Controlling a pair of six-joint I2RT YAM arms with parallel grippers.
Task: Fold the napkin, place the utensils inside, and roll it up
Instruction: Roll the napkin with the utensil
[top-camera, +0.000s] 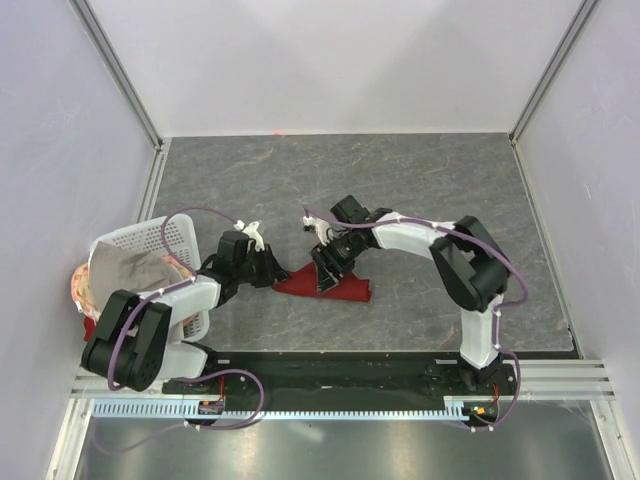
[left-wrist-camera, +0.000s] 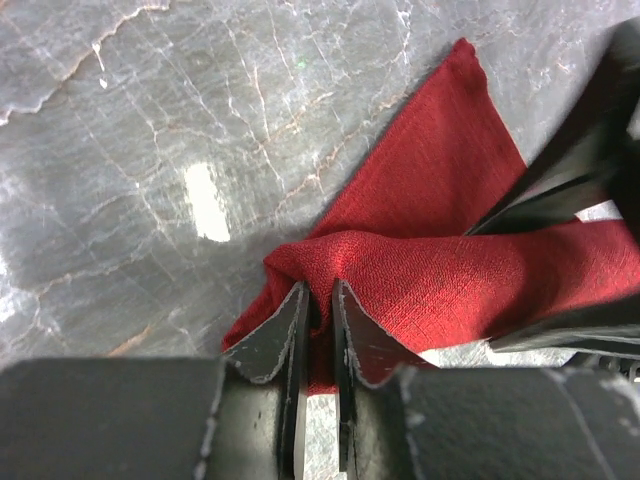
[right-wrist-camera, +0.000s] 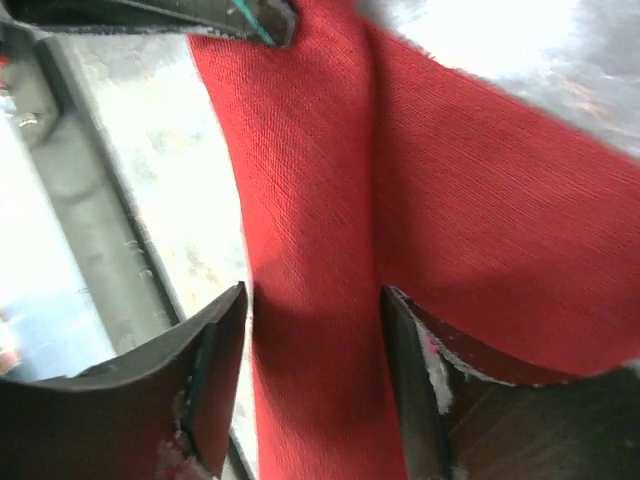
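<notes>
Grey table (top-camera: 450, 200) holds the napkin (top-camera: 345, 291), long axis left-right. Left gripper (top-camera: 283, 272) pinches it; right gripper (top-camera: 327, 272) grip unclear.

There is one napkin (top-camera: 340, 290), dark red, on one grey marbled table (top-camera: 420, 180). Two arms reach it, the left arm (top-camera: 180, 300) and the right arm (top-camera: 470, 265), and each carries one gripper. The left gripper (top-camera: 278, 272) is at the napkin's left end and the right gripper (top-camera: 326, 272) is over its middle. Each gripper has two fingers (left-wrist-camera: 270, 340), four in all. Well left of the napkin stands one white basket (top-camera: 150, 232) holding one grey-beige cloth (top-camera: 130, 272). Beyond the basket, farther from the napkin, one pinkish round thing (top-camera: 80, 285) shows, too hidden to name.
</notes>
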